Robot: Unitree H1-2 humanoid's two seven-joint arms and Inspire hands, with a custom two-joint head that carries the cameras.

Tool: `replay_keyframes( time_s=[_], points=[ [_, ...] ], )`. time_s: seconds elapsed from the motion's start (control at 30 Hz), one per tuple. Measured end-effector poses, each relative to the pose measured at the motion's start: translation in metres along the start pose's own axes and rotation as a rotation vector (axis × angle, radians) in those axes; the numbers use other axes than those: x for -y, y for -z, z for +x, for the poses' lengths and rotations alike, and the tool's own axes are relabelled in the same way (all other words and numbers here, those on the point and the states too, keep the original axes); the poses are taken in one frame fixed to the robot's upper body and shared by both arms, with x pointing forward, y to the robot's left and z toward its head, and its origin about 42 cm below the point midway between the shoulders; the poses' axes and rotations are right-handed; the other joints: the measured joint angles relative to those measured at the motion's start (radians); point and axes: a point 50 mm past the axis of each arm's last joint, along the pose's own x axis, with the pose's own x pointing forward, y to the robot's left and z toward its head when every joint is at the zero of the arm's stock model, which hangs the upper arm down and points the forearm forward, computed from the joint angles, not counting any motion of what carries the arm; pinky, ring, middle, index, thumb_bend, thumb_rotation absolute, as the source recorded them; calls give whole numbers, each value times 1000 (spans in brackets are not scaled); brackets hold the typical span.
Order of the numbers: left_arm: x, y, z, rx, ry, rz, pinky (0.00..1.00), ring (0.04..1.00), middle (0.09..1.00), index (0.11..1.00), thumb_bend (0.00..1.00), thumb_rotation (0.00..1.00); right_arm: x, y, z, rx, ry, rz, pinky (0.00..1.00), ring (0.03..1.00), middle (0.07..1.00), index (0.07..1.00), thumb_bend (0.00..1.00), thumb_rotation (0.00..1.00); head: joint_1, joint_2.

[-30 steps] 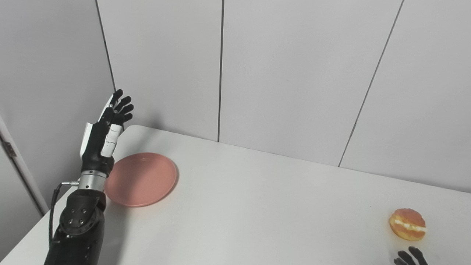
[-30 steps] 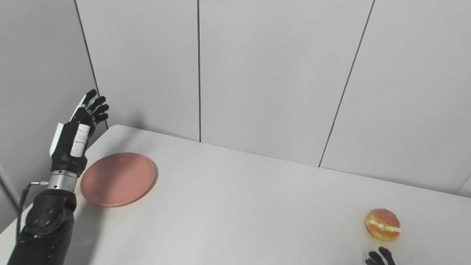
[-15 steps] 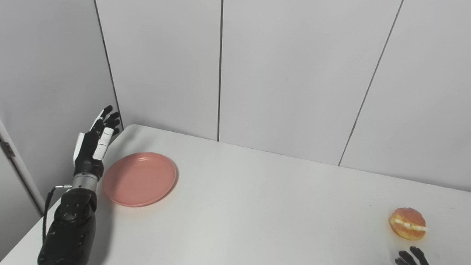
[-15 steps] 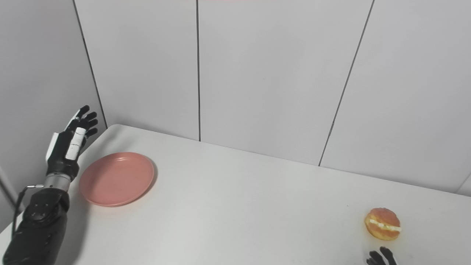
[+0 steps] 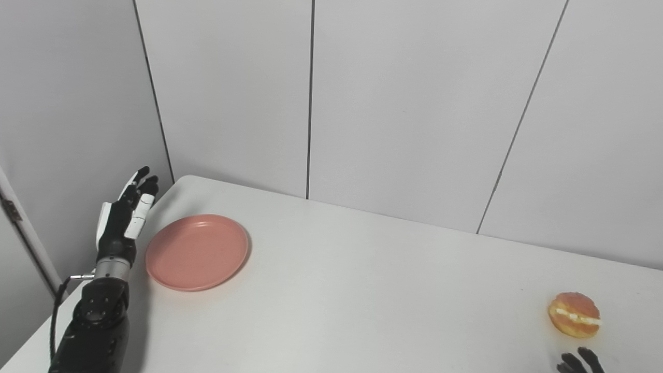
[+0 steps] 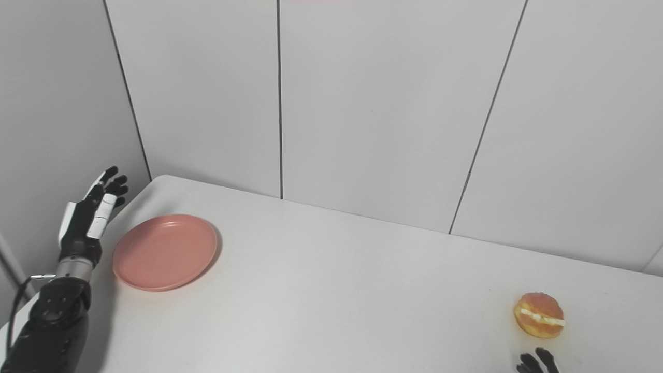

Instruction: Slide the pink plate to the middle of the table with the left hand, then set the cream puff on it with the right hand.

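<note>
A pink plate (image 5: pixel 197 252) lies flat near the table's left end. My left hand (image 5: pixel 123 217) stands upright just left of the plate's rim, fingers straight and apart, holding nothing and not touching the plate. A golden cream puff (image 5: pixel 574 315) with a white cream seam sits at the table's right end. Only the fingertips of my right hand (image 5: pixel 579 361) show at the bottom edge, just below the puff; the remainder of that hand is out of view.
The white table (image 5: pixel 362 290) runs from a rounded far-left corner to the right edge of the picture. Grey wall panels (image 5: pixel 404 103) stand close behind it and on the left side.
My left hand has dropped lower and moved a little left, away from the plate. Plate, cream puff and right fingertips have stayed in place.
</note>
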Motion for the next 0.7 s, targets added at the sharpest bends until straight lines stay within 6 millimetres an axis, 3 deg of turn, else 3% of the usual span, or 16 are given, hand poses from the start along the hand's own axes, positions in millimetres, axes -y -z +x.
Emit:
replay_keyframes(
  time_s=[0.1,0.27,0.53,0.7],
  points=[
    [-5,9,-2,-22,3,12,808,842,855,861,971,881,-1,0,0,0,-2,1,898,917,905,941,846,1000,-2,2],
    [-10,41,-13,-110,18,36,787,828,845,855,1000,877,0,0,-1,-2,0,-1,890,910,898,939,836,1000,-6,12],
    [-17,49,-3,-135,49,12,852,837,842,877,985,832,-2,-1,-6,-11,-5,-6,889,910,901,941,826,1000,-12,26],
    [-14,50,-3,-138,65,10,810,866,863,871,890,840,-3,-1,-8,-15,-5,-7,879,909,902,944,834,1000,-15,31]
  ],
)
